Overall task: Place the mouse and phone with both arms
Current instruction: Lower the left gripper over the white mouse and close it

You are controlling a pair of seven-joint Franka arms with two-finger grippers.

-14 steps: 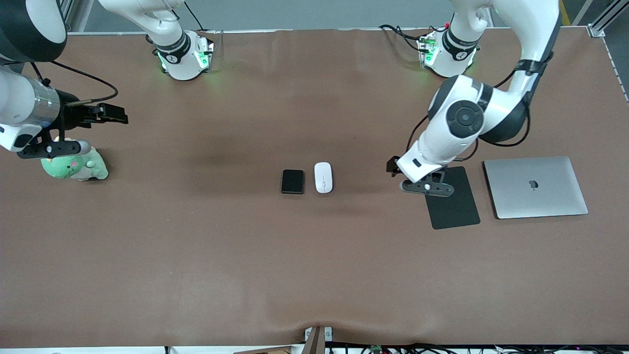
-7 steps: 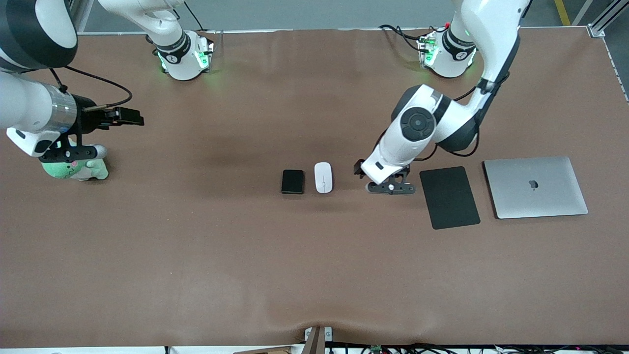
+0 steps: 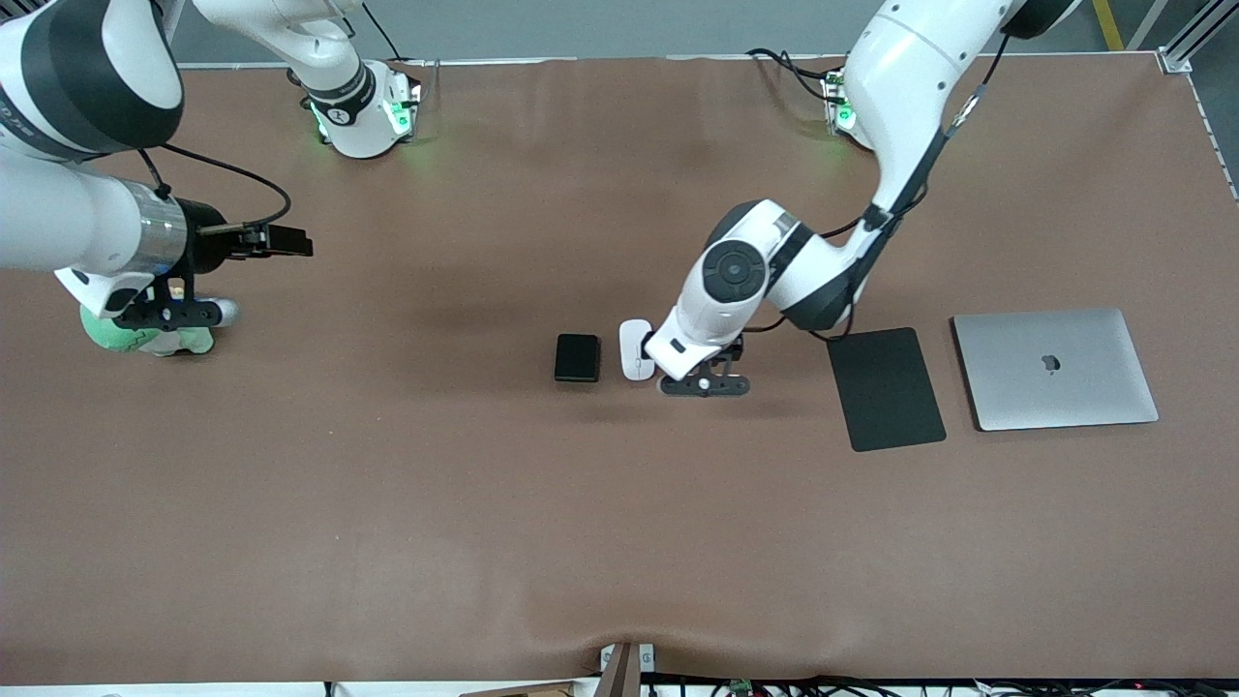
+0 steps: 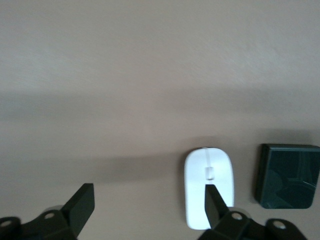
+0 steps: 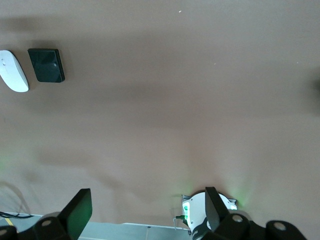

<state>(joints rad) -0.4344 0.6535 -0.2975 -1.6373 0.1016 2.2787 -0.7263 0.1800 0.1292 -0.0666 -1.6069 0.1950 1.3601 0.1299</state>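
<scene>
The white mouse (image 3: 630, 353) lies mid-table beside the black phone (image 3: 577, 357), the phone toward the right arm's end. My left gripper (image 3: 705, 384) hangs open and empty just beside the mouse, toward the left arm's end, and its hand covers the mouse's edge. In the left wrist view the mouse (image 4: 208, 187) sits by one finger of the open gripper (image 4: 147, 205), with the phone (image 4: 287, 176) beside it. My right gripper (image 3: 179, 313) is open and empty over a green plush toy. The right wrist view shows the mouse (image 5: 13, 71), the phone (image 5: 46, 65) and its open gripper (image 5: 146, 210).
A matte black mouse pad (image 3: 886, 387) and a closed silver laptop (image 3: 1055, 368) lie toward the left arm's end. A green plush toy (image 3: 145, 336) sits under the right gripper. The right arm's base (image 5: 207, 207) shows in the right wrist view.
My left gripper has moved from over the mouse pad across to beside the mouse. My right gripper has shifted slightly toward the table's middle, still over the plush toy.
</scene>
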